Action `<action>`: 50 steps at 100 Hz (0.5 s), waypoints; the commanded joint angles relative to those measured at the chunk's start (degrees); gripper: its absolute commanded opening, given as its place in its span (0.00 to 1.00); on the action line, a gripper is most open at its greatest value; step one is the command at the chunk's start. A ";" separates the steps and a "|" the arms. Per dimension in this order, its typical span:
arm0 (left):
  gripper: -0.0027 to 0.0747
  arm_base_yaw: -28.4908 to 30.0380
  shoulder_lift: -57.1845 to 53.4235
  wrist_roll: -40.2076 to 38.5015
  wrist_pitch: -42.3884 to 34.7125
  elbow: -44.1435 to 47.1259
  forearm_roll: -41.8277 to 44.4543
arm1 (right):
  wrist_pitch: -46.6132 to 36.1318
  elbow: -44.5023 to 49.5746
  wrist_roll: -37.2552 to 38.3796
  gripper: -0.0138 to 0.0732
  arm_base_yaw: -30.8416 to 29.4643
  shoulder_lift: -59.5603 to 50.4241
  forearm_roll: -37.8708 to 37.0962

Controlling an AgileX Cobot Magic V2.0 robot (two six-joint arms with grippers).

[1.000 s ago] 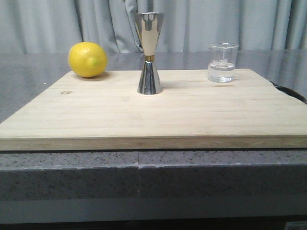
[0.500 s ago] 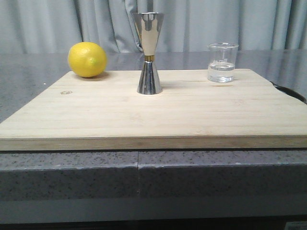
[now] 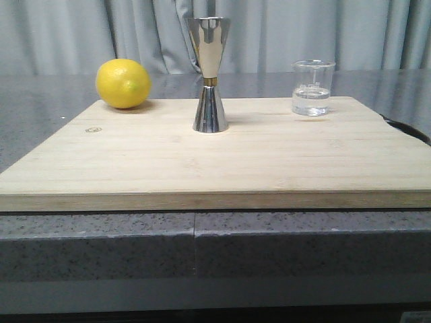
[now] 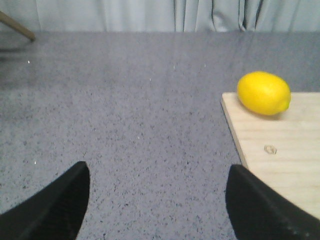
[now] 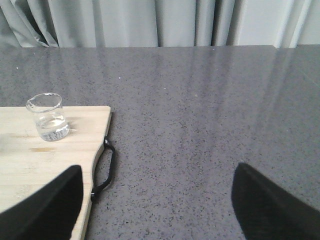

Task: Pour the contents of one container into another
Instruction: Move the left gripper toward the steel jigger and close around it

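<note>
The small clear glass beaker (image 3: 312, 88) with white marks stands upright at the back right of the wooden board (image 3: 222, 161), holding a little clear liquid; it also shows as the beaker (image 5: 48, 117) in the right wrist view. The shiny steel jigger (image 3: 209, 74) with a gold waist band stands upright at the board's back middle. My right gripper (image 5: 158, 172) is open over the grey counter, off the board's right edge, empty. Open and empty too, my left gripper (image 4: 159, 170) hovers over the counter left of the board. Neither arm shows in the front view.
A yellow lemon (image 3: 122, 83) lies at the board's back left corner, also seen as the lemon (image 4: 263, 93). A black handle (image 5: 106, 167) sticks out from the board's right edge. Grey speckled counter (image 5: 200, 115) surrounds the board; grey curtains hang behind.
</note>
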 commanded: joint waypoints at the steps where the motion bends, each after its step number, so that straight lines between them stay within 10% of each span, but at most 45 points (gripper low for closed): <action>1: 0.70 -0.27 5.55 1.06 1.64 -5.29 -0.76 | -0.87 -4.00 0.01 0.80 -0.42 2.31 -0.58; 50: 0.70 -0.27 29.12 15.22 11.70 -14.68 -14.78 | 3.21 -7.81 0.01 0.80 -0.42 7.95 -1.08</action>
